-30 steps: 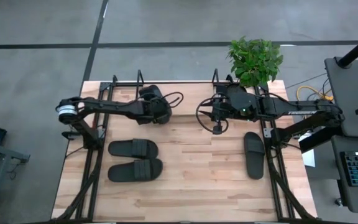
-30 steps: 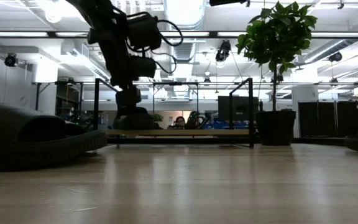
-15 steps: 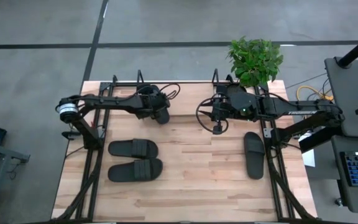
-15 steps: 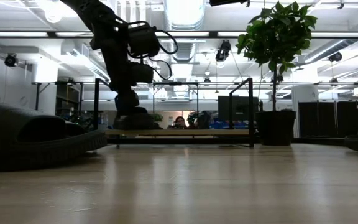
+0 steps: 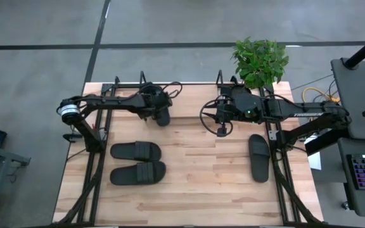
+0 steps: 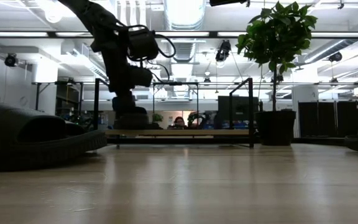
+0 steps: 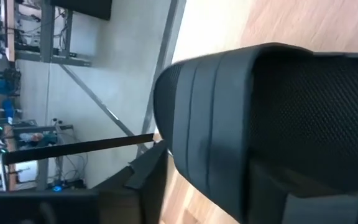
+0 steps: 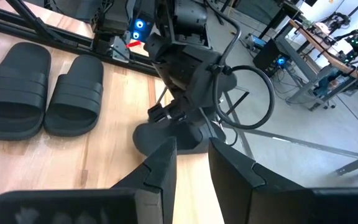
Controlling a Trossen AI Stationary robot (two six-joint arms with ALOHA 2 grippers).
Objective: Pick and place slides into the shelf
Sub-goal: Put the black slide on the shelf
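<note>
A pale wooden table (image 5: 195,183) stands on a grey floor, with a potted plant (image 5: 260,60) at its far right corner. The shelf (image 6: 179,132), a low wire rack on a light board, runs along the far edge of the table beside that plant. One slide (image 7: 272,130) is at the left end of the shelf, on or just over its board, and the left gripper (image 5: 162,116) comes down on it from above; the left wrist view is filled by its ribbed strap. Its fingers seem to be closing on this slide, though the grip itself is hidden in every view. Three more slides wait on the table in front of the shelf: a pair (image 5: 137,161) lying side by side toward the left, and a single slide (image 5: 258,156) toward the right, well apart from the pair. The right gripper (image 8: 191,163) hovers near the shelf's right end, empty, its fingers a little apart. By my reading the task is at an early stage: the first slide is being set in place, and three remain to be picked up.
</note>
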